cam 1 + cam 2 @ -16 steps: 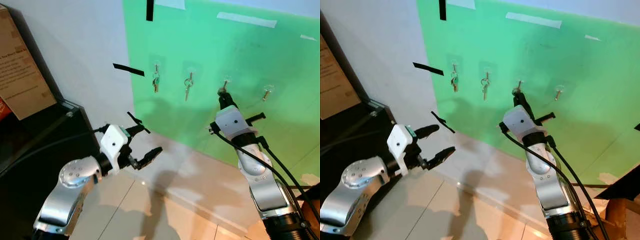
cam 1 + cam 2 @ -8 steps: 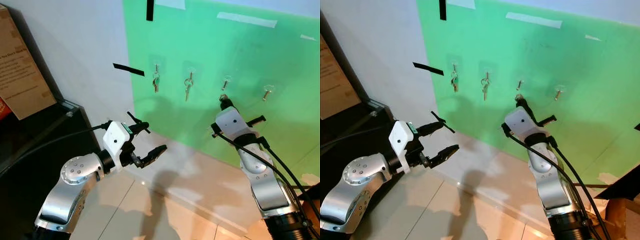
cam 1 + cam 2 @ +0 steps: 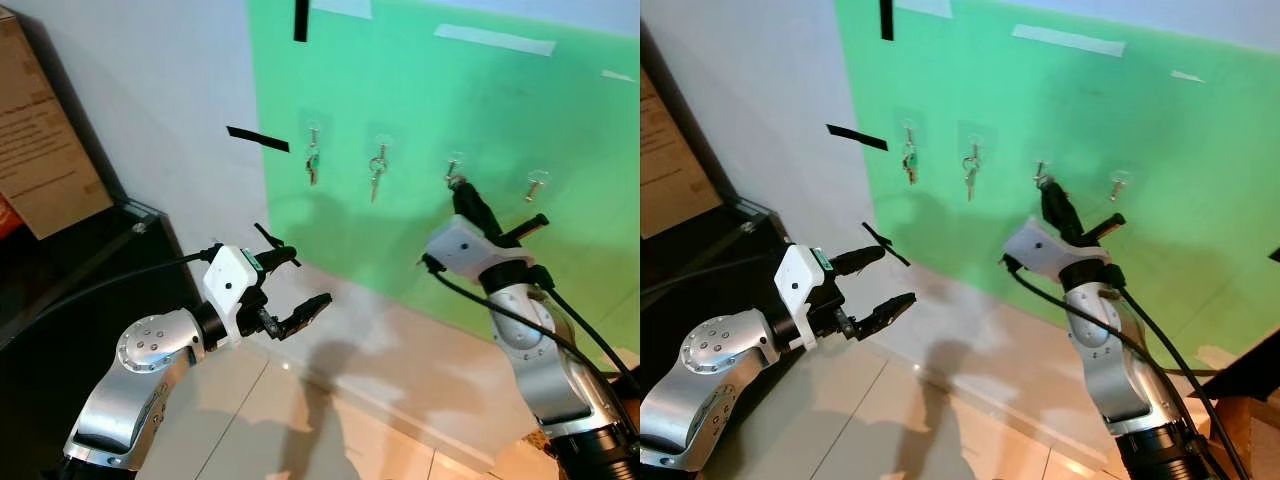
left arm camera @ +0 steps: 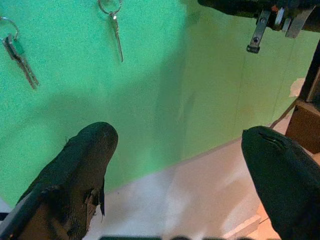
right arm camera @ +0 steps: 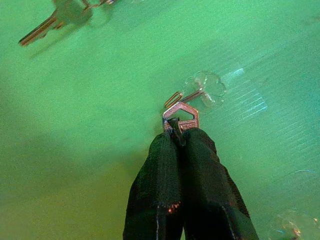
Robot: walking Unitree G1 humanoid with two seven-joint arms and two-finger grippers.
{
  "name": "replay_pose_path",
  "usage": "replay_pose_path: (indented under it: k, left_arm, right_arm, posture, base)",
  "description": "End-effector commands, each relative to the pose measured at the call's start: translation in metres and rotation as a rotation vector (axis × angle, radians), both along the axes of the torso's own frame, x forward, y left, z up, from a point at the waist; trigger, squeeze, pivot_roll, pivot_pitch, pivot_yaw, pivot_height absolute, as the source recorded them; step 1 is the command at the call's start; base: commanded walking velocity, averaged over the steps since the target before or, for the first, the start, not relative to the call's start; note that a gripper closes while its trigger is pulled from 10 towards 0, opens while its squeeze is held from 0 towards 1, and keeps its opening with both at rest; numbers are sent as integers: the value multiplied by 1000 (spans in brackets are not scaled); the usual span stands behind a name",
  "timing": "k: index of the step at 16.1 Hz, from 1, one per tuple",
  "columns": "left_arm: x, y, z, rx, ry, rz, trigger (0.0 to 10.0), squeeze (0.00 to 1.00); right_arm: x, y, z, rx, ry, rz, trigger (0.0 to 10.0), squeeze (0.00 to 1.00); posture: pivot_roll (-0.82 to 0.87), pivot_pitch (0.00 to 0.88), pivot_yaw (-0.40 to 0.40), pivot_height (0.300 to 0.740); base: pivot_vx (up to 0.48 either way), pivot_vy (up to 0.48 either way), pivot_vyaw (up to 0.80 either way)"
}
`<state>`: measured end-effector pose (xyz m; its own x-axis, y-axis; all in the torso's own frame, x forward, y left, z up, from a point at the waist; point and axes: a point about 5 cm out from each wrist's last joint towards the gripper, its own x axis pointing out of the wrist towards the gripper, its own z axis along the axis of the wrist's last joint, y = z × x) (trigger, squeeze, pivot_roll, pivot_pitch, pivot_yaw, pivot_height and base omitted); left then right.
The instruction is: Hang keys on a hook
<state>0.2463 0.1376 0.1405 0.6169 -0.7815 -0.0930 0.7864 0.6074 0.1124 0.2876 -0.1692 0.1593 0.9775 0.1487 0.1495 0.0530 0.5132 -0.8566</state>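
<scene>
Silver jointed arms (image 3: 150, 355), white wrist housings, black cables, black two-fingered tools (image 3: 292, 290).

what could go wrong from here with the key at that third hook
The right gripper pinches the key only at its edge, so it may slip or twist out before it catches. The key's head sits just beside the hook, apparently not yet over it; letting go now would likely drop it to the floor. Pushing harder might also pop the clear stick-on hook pad off the green board.

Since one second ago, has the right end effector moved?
Yes. The right end effector rose slightly and turned at the third hook.
</scene>
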Motion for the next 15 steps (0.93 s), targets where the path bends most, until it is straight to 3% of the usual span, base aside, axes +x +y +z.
replay_pose_path:
  k: [1,7,15]
  left_arm:
    - [-2,-1,4,2,-7,-15,10000,180]
    - [-1,-3,10,1,-19,-27,10000,184]
    - [0,-3,13,2,-20,-28,10000,180]
  right_arm:
    - [-3,2,0,-23,8,7,10000,0]
    - [1,10,10,-22,-35,25,10000,0]
    - [8,9,10,-14,27,10,10000,0]
  posture:
    - [-61,0,-12,740]
    - [-59,0,-10,740]
    - [-56,0,-11,740]
  base:
    - [0,0,0]
    - [0,0,0]
    - [0,0,0]
